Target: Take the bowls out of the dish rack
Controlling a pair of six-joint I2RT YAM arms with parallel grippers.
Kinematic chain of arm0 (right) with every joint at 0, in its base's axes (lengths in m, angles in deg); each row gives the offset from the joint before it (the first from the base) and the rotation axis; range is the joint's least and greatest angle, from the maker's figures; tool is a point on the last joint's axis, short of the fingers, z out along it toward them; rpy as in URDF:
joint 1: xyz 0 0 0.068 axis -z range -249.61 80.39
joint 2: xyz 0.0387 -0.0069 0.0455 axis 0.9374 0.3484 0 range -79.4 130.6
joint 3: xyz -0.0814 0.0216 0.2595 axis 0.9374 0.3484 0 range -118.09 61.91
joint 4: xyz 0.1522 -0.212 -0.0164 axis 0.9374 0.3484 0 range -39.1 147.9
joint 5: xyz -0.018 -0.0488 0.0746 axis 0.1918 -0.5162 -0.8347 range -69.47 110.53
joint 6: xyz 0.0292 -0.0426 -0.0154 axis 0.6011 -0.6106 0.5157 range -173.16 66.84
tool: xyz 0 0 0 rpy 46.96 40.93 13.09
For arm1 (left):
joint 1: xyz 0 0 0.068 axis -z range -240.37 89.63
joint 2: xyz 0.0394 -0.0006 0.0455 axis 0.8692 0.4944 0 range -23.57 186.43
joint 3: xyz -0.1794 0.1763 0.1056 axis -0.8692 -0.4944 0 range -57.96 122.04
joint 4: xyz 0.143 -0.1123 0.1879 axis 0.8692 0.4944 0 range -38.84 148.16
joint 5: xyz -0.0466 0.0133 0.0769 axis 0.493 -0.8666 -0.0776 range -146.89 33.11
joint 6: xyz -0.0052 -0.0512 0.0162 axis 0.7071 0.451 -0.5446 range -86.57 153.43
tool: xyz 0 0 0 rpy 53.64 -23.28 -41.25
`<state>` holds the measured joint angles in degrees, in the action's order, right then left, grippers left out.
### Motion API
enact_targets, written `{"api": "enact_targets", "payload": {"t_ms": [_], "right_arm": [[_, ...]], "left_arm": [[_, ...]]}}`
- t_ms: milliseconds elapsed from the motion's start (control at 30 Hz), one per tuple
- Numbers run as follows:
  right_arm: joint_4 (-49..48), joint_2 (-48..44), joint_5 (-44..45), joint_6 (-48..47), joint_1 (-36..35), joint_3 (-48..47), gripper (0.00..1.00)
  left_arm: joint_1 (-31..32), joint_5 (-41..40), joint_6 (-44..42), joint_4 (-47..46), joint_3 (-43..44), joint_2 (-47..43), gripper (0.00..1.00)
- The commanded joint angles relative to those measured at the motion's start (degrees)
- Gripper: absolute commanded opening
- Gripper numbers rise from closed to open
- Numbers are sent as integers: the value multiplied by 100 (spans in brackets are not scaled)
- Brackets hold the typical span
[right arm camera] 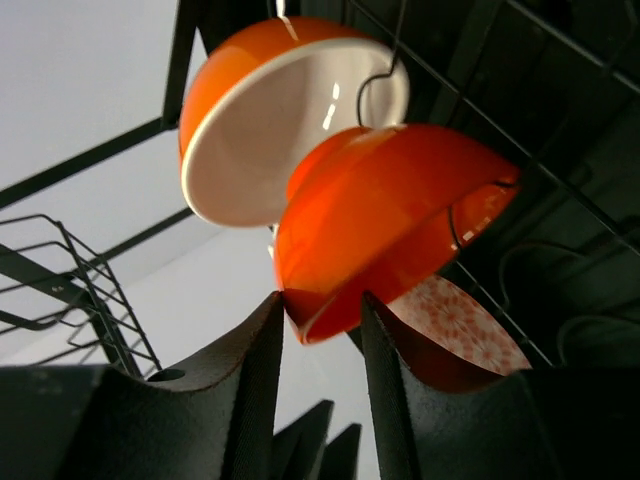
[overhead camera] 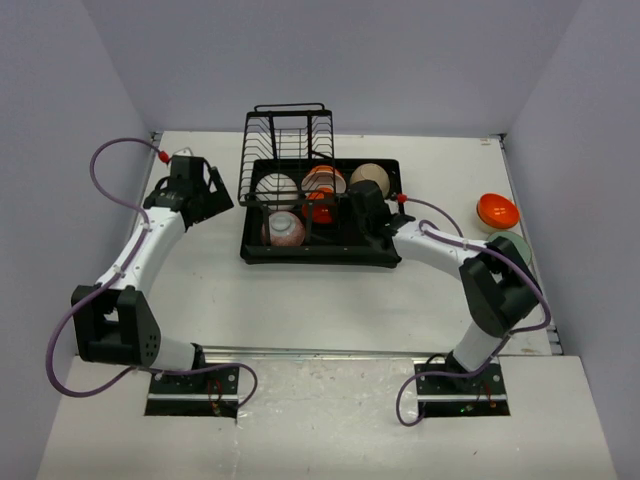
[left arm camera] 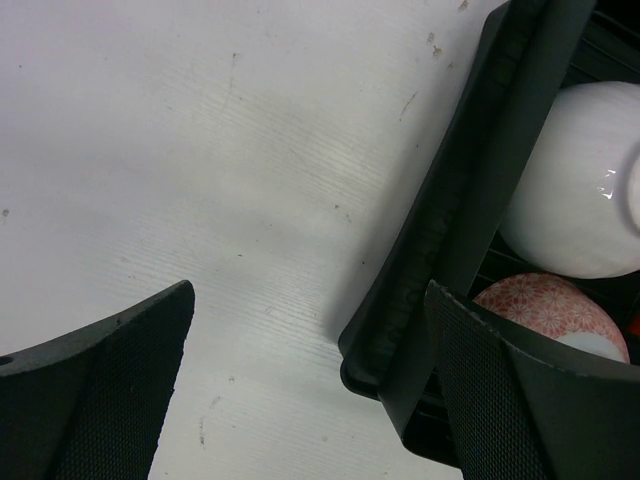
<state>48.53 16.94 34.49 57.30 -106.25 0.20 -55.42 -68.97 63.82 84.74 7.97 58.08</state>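
Left arm extended forward, left gripper [left arm camera: 309, 292] spread wide. Right arm bent at elbow, reaching left; right gripper [right arm camera: 322, 302] nearly closed, apparently pinching the orange bowl [right arm camera: 390, 220] at its rim.

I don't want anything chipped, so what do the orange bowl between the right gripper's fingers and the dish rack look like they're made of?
The orange bowl looks like glazed ceramic, possibly glossy melamine: its surface is smooth and shiny with soft reflections. The dish rack has a dull, faintly textured black tray wall, probably moulded plastic. Its uprights look like thin black-coated metal wire.
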Motion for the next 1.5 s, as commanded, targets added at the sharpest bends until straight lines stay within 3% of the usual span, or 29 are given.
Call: {"api": "enact_targets", "payload": {"t_ms": [0,167,267,333,367,433,733,833,900,933,1133,1333,1467], "right_arm": [[-640,201,459,99,-18,80,36],[-1054,561,625,38,-27,1,32],[-1274,685,740,-24,-18,28,24],[-1353,729,749,-85,-36,63,17],[-1502,746,766,-103,-45,98,6],[-1740,799,758,-147,-80,273,0],[-3197,790,837,-542,-229,1248,0],[-4330,834,854,-1016,-290,1705,0],[-5802,1061,785,-1436,-326,2031,0],[-5810,1063,741,-1569,-326,2110,0],[-8232,1695,355,-2089,-317,2453,0],[-8526,1538,90,-2484,-326,2375,0],[-8132,1064,-33,-2704,-326,2120,0]], "left_arm": [[23,21,-95,-18,175,-281,96],[23,-14,-112,-36,43,-404,96],[23,-40,-112,-62,-19,-500,96],[23,-58,-121,-115,-89,-562,96],[23,-84,-130,-133,-107,-580,96],[23,-111,-139,-159,-150,-615,97],[23,-208,-95,-308,-212,-659,97],[23,-190,-42,-422,-335,-668,97],[23,-190,-25,-510,-440,-668,97],[23,-190,-16,-537,-467,-668,97],[23,-278,-42,-756,-678,-633,97],[23,-234,-33,-801,-748,-615,97],[23,-286,-51,-774,-687,-624,97]]}}
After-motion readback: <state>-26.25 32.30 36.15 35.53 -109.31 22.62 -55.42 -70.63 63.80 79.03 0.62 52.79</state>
